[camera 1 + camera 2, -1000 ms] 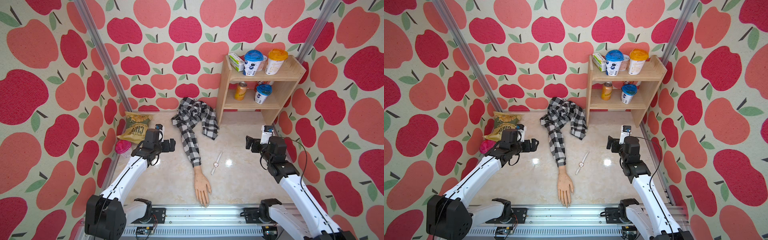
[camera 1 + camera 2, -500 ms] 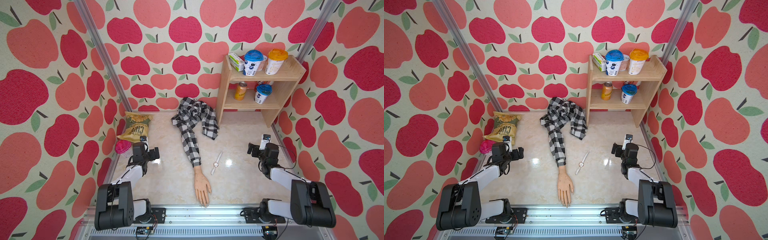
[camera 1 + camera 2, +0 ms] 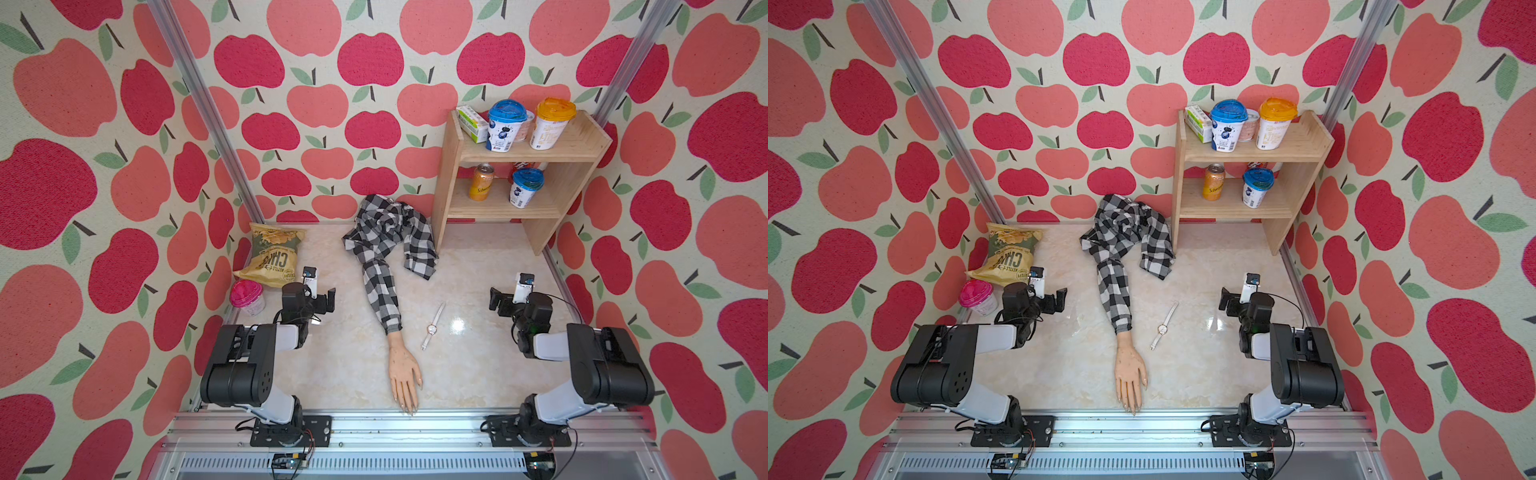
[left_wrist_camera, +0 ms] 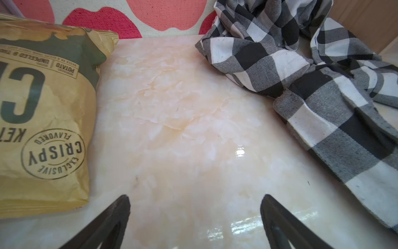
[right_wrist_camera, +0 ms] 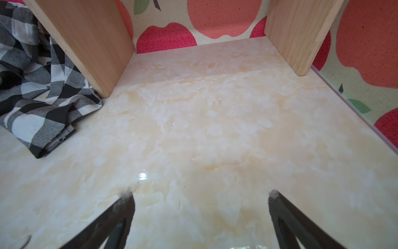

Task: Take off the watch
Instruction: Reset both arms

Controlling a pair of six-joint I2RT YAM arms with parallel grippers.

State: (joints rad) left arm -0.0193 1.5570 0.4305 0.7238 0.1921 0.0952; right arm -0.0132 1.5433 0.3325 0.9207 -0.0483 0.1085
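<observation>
The watch (image 3: 432, 329) (image 3: 1163, 329) lies flat and unfastened on the marble tabletop, just right of the mannequin arm's checked sleeve cuff (image 3: 392, 324). The mannequin hand (image 3: 403, 370) points at the front rail, and its wrist is bare. My left gripper (image 3: 308, 296) (image 4: 195, 200) is open over bare table, well left of the sleeve. My right gripper (image 3: 517, 299) (image 5: 201, 194) is open over bare table, well right of the watch. The left wrist view does not show the watch; the right one shows only the tip of its strap.
A chips bag (image 3: 272, 257) (image 4: 43, 120) and a pink-lidded cup (image 3: 246, 295) sit at the left wall. A wooden shelf (image 3: 519, 212) with cups and a can stands at the back right. The crumpled checked shirt (image 4: 301, 75) (image 5: 32, 86) lies against its leg.
Both arms have folded back toward the front rail, and the grippers have come down closer to the table. The watch and mannequin arm have not moved.
</observation>
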